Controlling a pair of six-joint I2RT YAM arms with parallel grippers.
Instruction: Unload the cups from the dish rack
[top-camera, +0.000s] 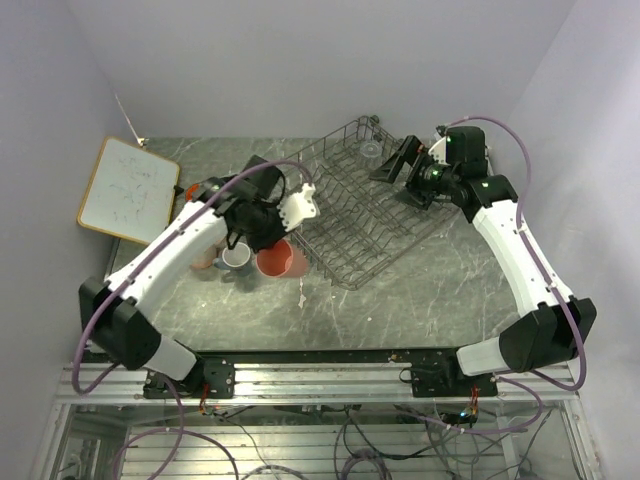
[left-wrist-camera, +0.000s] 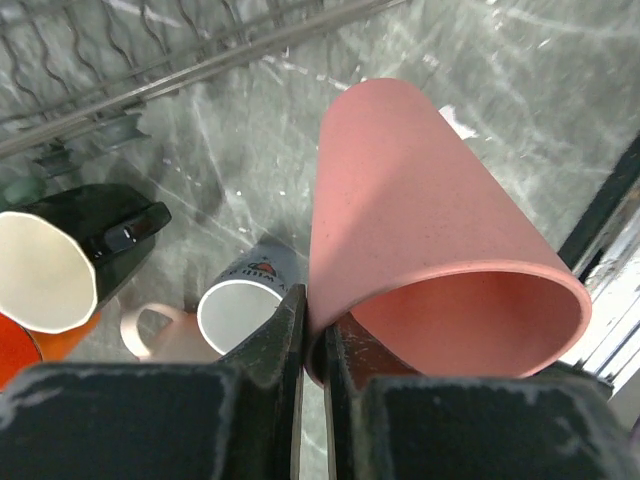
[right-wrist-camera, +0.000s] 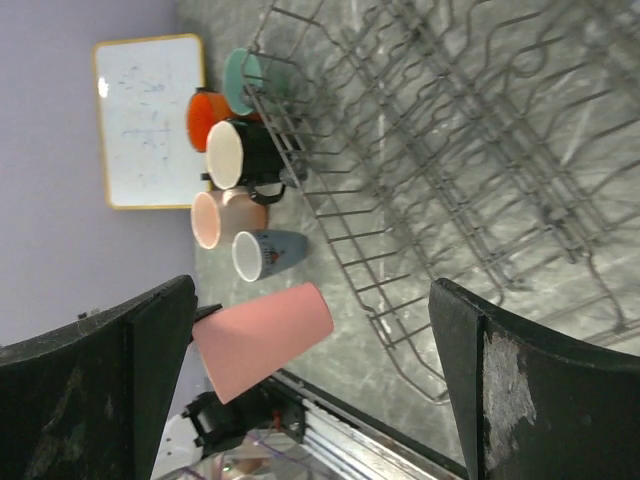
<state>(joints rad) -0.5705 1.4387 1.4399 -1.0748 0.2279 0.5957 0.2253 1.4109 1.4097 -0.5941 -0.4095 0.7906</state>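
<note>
Grey marbled bench (top-camera: 430, 290) between lilac walls, from above: dish rack (top-camera: 365, 215) aslant at mid-bench, nearly bare, with what looks like the clear glass (top-camera: 372, 150) alone in its far corner. Just off the rack's left end, left pincer (top-camera: 266, 238) over the tall pink tumbler (top-camera: 281, 262), grey-blue cup (top-camera: 237, 257) just beside it, whiteboard (top-camera: 128, 188) further left. Right pincer (top-camera: 402, 172) spread wide and holding nothing, poised above the rack's far side, near the glass. From the left wrist: clamped tight on the tumbler's wall at the rim, one finger inside and one outside, tumbler tilted with its mouth toward the lens; left of it black mug (left-wrist-camera: 90, 250), pale pink mug (left-wrist-camera: 150, 335) and a sliver of orange mug (left-wrist-camera: 15, 355). Cannot tell whether the tumbler's base touches the bench. From the right wrist: same cluster off the rack's corner, mint green mug (right-wrist-camera: 240, 80) against the wire. Judged step: setting the tumbler down among the unloaded cups. Calls next for righting it, lowering onto bare bench clear of the grey-blue cup, then letting go; after that, likely the glass for the right side.
</note>
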